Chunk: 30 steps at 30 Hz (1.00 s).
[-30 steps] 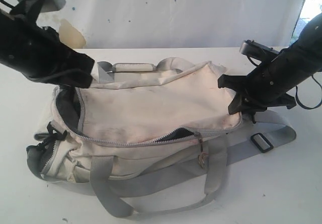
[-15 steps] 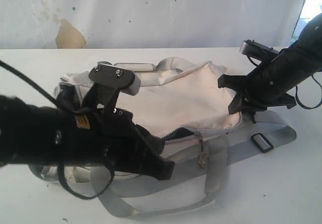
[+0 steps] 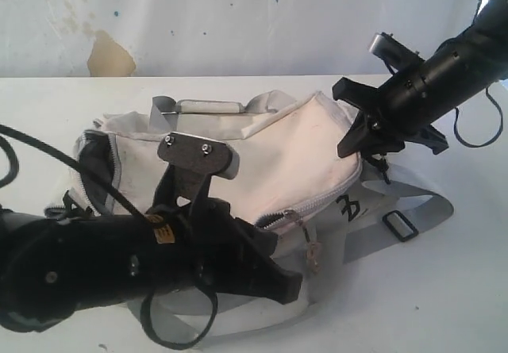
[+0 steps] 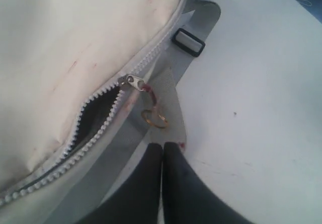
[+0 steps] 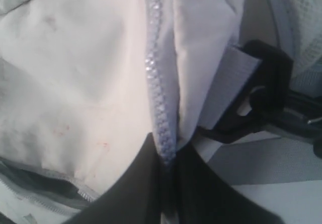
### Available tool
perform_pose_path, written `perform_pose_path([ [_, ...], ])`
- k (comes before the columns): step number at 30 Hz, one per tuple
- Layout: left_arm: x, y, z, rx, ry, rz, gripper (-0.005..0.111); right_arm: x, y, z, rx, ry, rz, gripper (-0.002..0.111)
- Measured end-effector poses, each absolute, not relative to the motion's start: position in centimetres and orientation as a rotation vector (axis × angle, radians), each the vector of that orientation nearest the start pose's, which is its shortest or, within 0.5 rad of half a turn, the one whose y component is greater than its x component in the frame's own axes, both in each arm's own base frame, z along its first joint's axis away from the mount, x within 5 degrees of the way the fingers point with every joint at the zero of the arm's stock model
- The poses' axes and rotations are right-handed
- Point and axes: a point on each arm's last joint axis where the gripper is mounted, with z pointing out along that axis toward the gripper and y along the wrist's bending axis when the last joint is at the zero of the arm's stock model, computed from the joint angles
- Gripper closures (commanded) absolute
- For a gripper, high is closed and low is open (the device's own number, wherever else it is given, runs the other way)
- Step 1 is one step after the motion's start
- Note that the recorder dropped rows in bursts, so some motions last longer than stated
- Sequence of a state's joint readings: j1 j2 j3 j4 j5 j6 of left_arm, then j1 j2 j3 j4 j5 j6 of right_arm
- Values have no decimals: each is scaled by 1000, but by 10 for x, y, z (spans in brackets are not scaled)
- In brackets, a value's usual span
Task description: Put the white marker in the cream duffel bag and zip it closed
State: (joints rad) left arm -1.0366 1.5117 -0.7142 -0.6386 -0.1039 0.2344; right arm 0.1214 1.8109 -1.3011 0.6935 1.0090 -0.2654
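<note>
Left claw (image 4: 163, 148): pressed together and holding nothing, its tips low over a grey strap (image 4: 168, 85) at the edge of the surface (image 4: 251, 108).
Just ahead of the left claw: the pull ring (image 4: 153, 118), hanging from the zip slider (image 4: 130, 79); the ring is near the tips but not touching them.
Beyond the slider: the zip teeth are meshed on the side toward the black buckle (image 4: 188, 42). On the other side the opening (image 4: 95, 118) gapes and shows dark lining.
Right claw (image 5: 166, 156): pinching the zip seam at the far end of the cream duffel bag (image 3: 270, 155), apparently holding that end up and taut.
White marker: not seen in any view, neither in a claw nor on the surface. It may lie inside the bag, but the pictures cannot confirm that.
Done, as judged: probably the marker's placing, since both claws are occupied with the zip.
Left to do: grip the pull and run the slider along the open stretch; most of the zip looks unclosed.
</note>
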Motion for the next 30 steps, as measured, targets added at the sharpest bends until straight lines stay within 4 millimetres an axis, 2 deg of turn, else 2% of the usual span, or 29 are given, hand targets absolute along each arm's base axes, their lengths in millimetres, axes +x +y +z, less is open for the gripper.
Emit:
perform_pose_path([
  [2,159,-257,199,679,2210,-700,85,353,94,233,-75,2843,896,108],
  [3,160,-258,195,679,2221,-691,70,352,94,233,-77,2848,903,108],
  [6,164,-265,192,593,2263,-726,51,351,94,233,-82,2856,909,108],
  [8,167,-270,195,535,2272,-760,44,351,94,233,-83,2858,910,108],
  [12,173,-281,199,499,2271,-790,43,350,95,233,-81,2860,922,108],
  [15,178,-289,189,479,2306,-786,43,349,96,234,-77,2864,951,108],
  [19,173,-289,175,482,2422,-780,43,349,97,235,-76,2866,963,108],
  [23,176,-291,174,464,2394,-773,43,349,97,235,-77,2868,964,108],
  [27,182,-293,163,431,2368,-745,43,349,97,235,-77,2868,964,108],
  [30,186,-295,154,420,2359,-721,47,349,97,235,-77,2868,964,108],
])
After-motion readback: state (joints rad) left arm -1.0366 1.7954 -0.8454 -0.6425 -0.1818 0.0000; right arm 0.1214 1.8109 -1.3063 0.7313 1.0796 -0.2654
